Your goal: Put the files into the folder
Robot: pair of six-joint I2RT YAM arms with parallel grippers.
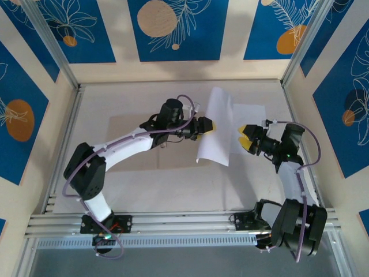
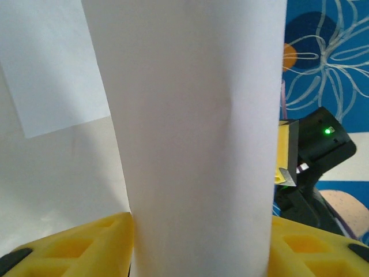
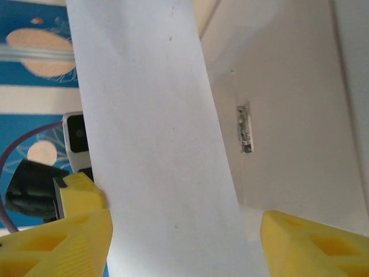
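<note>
The left tool (image 1: 209, 125) reaches to the middle of the table (image 1: 144, 196) and meets the left edge of a raised white paper sheet (image 1: 220, 130). In the left wrist view this sheet fills the space between the yellow fingers (image 2: 86, 248) and touches both, hiding the gap, so whether the tool is clamped on it cannot be told.

The sheet stands up off the table, tilted, with its long side running away from the arms.

Just beside the sheet's right edge sits the right tool (image 1: 244, 138). Its jaws are spread wide and hold nothing. From the right wrist the sheet passes between the two fingers, close against one of them and leaving a sliver of space before the other.

The tan folder (image 3: 288, 144) lies open and flat on the table under the left arm, left of the raised sheet, with its small metal clip (image 3: 245, 130) exposed. A second white sheet (image 1: 251, 112) lies flat on the table, just right of the raised one and beyond the right tool.
</note>
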